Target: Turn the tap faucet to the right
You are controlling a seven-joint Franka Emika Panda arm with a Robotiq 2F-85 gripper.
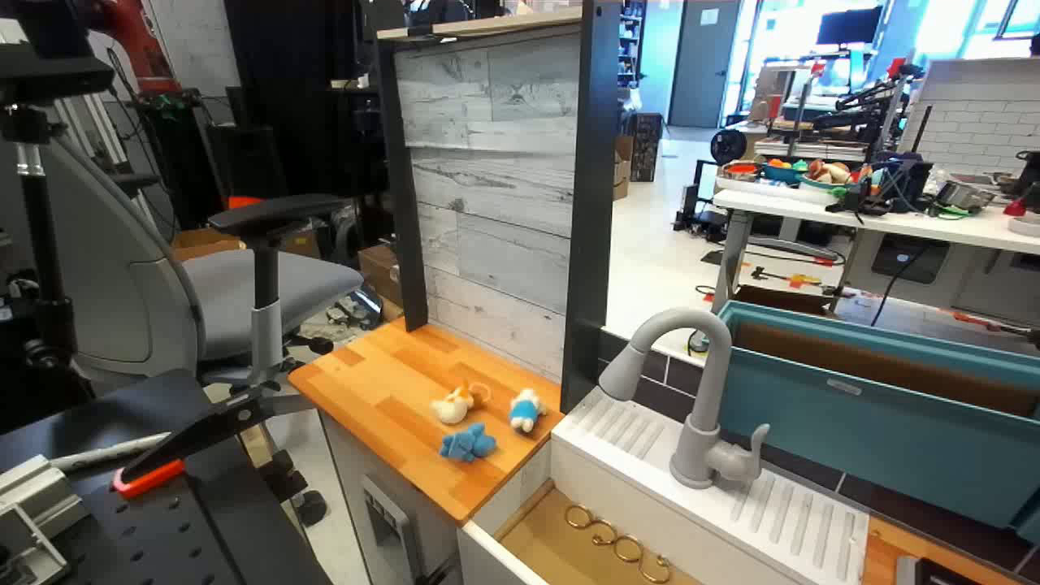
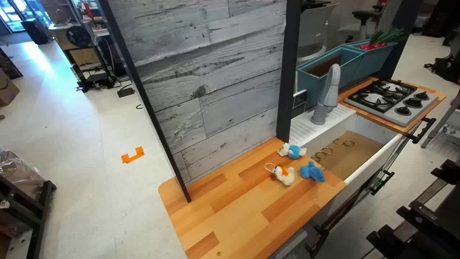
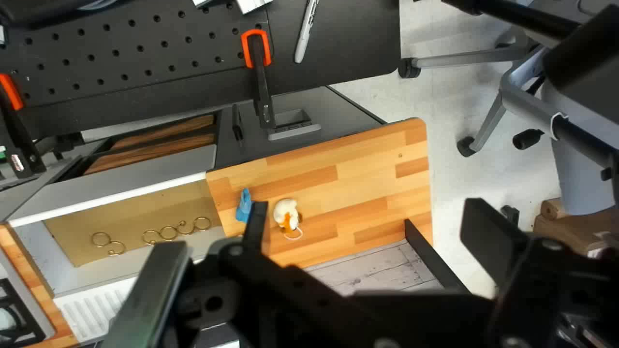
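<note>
The light grey tap faucet [image 1: 712, 382] stands upright on the white ribbed ledge of the sink [image 1: 650, 479]. In an exterior view its arched spout hangs to the left, over the ledge on the wooden counter's side, and its small lever handle sits at the right of the base. It also shows in an exterior view [image 2: 329, 91], with the spout facing the wooden counter. My gripper [image 3: 365, 212] shows in the wrist view. Its fingers are wide apart with nothing between them, high above the counter. The tap is hidden in the wrist view. I cannot make out the gripper in the exterior views.
Three small plush toys, one of them blue [image 2: 312, 172], lie on the wooden counter [image 2: 233, 208]. A tall wood-look panel [image 1: 496, 187] rises behind it. A teal planter [image 1: 877, 414] stands behind the tap. Gold rings [image 1: 626, 548] lie in the sink. A stove [image 2: 391, 100] lies beyond.
</note>
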